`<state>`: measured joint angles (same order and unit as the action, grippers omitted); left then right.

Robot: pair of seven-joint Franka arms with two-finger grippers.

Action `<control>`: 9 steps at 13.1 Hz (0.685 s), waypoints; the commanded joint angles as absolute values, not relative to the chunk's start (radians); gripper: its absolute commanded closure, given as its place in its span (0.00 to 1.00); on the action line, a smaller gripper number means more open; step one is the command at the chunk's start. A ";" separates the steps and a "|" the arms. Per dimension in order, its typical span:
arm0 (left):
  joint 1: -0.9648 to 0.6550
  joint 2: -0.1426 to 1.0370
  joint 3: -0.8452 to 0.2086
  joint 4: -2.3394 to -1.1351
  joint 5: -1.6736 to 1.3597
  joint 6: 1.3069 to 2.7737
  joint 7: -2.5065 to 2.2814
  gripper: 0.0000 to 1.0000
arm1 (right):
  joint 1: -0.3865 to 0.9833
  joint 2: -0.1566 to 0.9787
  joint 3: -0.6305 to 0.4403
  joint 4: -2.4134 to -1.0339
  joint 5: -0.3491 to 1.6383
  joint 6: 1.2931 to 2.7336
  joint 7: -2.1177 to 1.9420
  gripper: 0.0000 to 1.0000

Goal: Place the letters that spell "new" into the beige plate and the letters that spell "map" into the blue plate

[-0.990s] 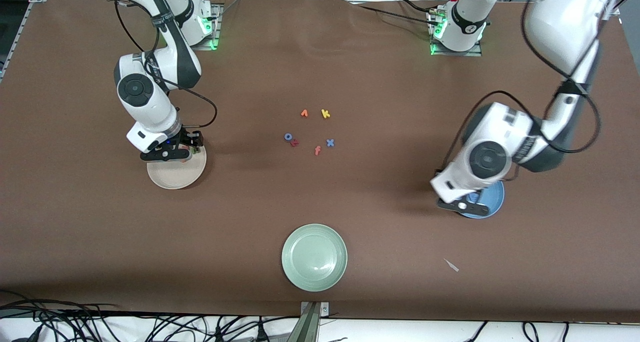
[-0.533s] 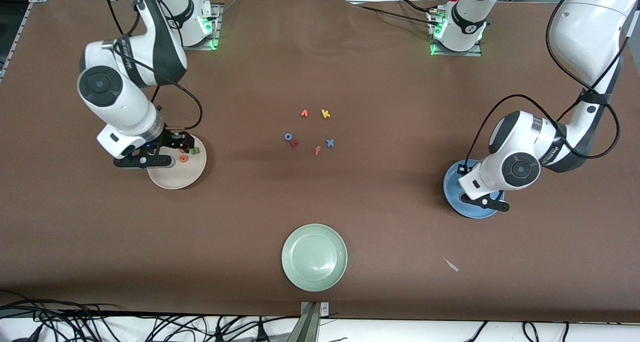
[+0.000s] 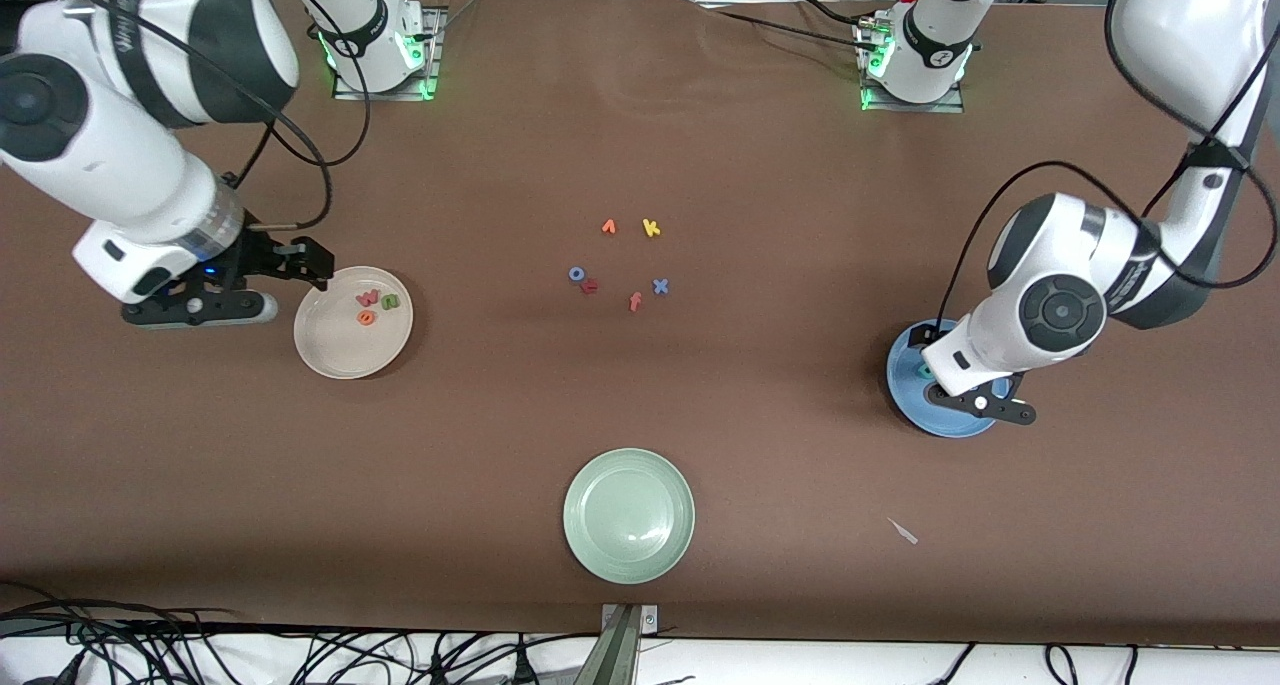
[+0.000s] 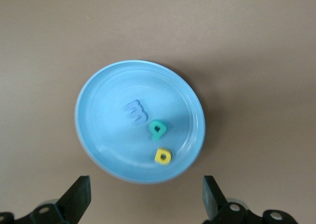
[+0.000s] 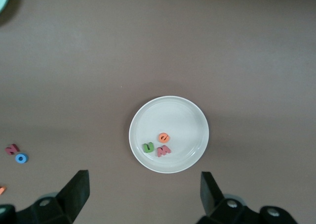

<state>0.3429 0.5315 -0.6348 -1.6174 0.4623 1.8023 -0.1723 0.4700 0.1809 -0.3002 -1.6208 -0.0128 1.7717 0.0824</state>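
On round cream-beige plate (image 3: 340,350) I see foam n, e, w (image 3: 368,302); round blue plate (image 4: 98,135) has m, p, a (image 4: 157,130). Left end effector (image 4: 144,199) over it, right end effector (image 5: 143,197) above worktop beside beige plate: both wide open, empty. Sorting looks finished; I only park arms.

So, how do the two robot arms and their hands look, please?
Both arms have glossy white shells with black bands at the joints and round dark caps on the wrist joints. Thin black cables loop along each arm. The right hand and the left hand are black, each with two flat fingers. Green lights glow at both white bases.
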 commanded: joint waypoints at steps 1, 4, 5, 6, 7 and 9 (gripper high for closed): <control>0.353 0.495 -0.702 -1.479 0.442 1.631 -0.166 0.00 | 0.309 0.134 -0.192 -1.612 0.018 1.712 -0.007 0.01; 0.357 0.476 -0.723 -1.326 0.396 1.519 -0.164 0.00 | 0.169 0.063 -0.069 -1.612 0.018 1.639 -0.014 0.01; 0.360 0.424 -0.710 -1.312 0.338 1.519 -0.163 0.00 | 0.140 0.039 -0.046 -1.618 0.020 1.623 -0.014 0.01; 0.365 0.393 -0.701 -1.307 0.307 1.513 -0.164 0.00 | 0.097 0.022 -0.007 -1.620 0.021 1.600 -0.014 0.01; 0.379 0.356 -0.695 -1.305 0.304 1.494 -0.164 0.00 | 0.081 0.011 0.004 -1.620 0.023 1.573 -0.012 0.01; 0.338 0.280 -0.611 -1.313 0.254 1.489 -0.161 0.00 | 0.081 0.012 -0.001 -1.605 0.025 1.537 -0.015 0.01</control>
